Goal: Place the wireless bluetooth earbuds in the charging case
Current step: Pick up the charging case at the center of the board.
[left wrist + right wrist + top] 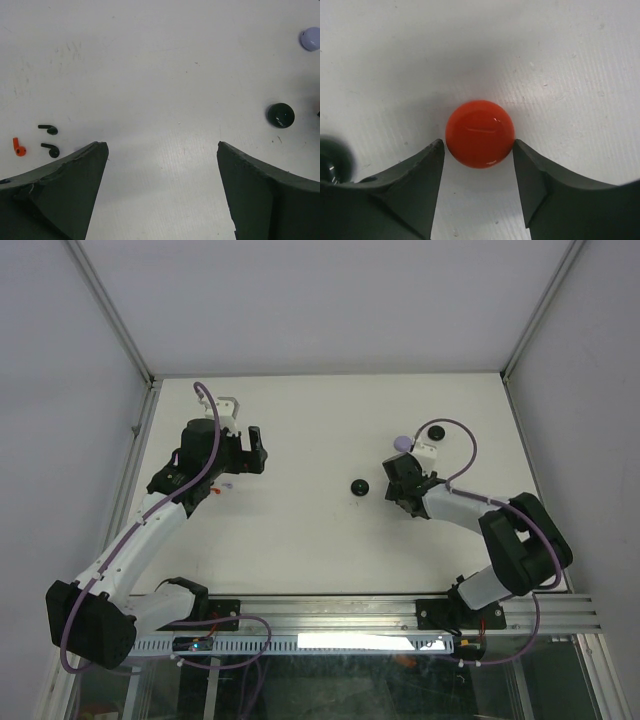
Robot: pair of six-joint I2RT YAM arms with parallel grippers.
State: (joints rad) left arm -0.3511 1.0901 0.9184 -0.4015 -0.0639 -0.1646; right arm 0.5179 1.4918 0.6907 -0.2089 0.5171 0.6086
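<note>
White table [300,440]: closed red case [479,133] between right fingers [420,180]

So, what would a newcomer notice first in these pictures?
A glossy orange case sits mid-frame in the right wrist view, between the fingertips of the right end effector. In the left wrist view, two black earbuds and an orange earbud lie at the left, a black case at the right.

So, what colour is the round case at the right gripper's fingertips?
The round case is orange-red; right wrist view shows it best.
</note>
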